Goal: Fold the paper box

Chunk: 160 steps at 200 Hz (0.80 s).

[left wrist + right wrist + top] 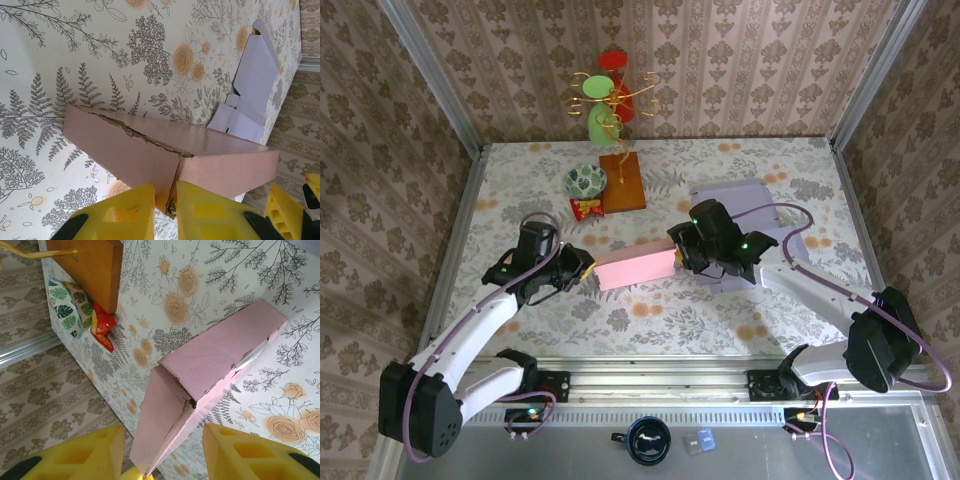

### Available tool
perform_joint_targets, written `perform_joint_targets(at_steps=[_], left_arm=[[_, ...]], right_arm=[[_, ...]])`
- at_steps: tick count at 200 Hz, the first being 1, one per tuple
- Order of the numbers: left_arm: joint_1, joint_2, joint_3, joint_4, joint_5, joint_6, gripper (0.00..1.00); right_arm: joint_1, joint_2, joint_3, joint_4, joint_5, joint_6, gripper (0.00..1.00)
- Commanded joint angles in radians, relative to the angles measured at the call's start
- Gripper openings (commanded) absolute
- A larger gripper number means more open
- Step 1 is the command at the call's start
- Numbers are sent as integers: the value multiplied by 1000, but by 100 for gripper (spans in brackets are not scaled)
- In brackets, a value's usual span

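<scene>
Listed as two units, left arm (470, 335) and right arm (820, 295): white-shelled links, black joint housings and bases. Fitted with purple cables (786, 206) looped alongside and green indicator lights near the wrists. Finished in yellow moulded fingers (120, 215), black-backed and cell-ribbed.

Overhead camera looks down on the table (650, 310); both wrist cameras (close, facing each other) share the pink box (125, 155).

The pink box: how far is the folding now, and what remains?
Done: the pink box body already stands as a block. In hand: left jaws pinch one end, right jaws stand open around the other end's flap. Left: that flap sticks out unclosed.
</scene>
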Motion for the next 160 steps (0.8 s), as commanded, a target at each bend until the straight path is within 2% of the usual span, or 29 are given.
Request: perform_joint_targets(at_steps=[1, 44, 127, 160], left_arm=[[-3, 9, -25, -90, -30, 31, 17], [-7, 9, -24, -95, -33, 40, 17], [-15, 22, -15, -86, -35, 90, 17], [-27, 29, 6, -110, -58, 183, 17]], right_arm=[[-9, 6, -21, -29, 17, 3, 46], [-13, 66, -39, -44, -31, 18, 43], [-14, 65, -55, -145, -71, 34, 38], [-20, 3, -20, -115, -41, 10, 48]])
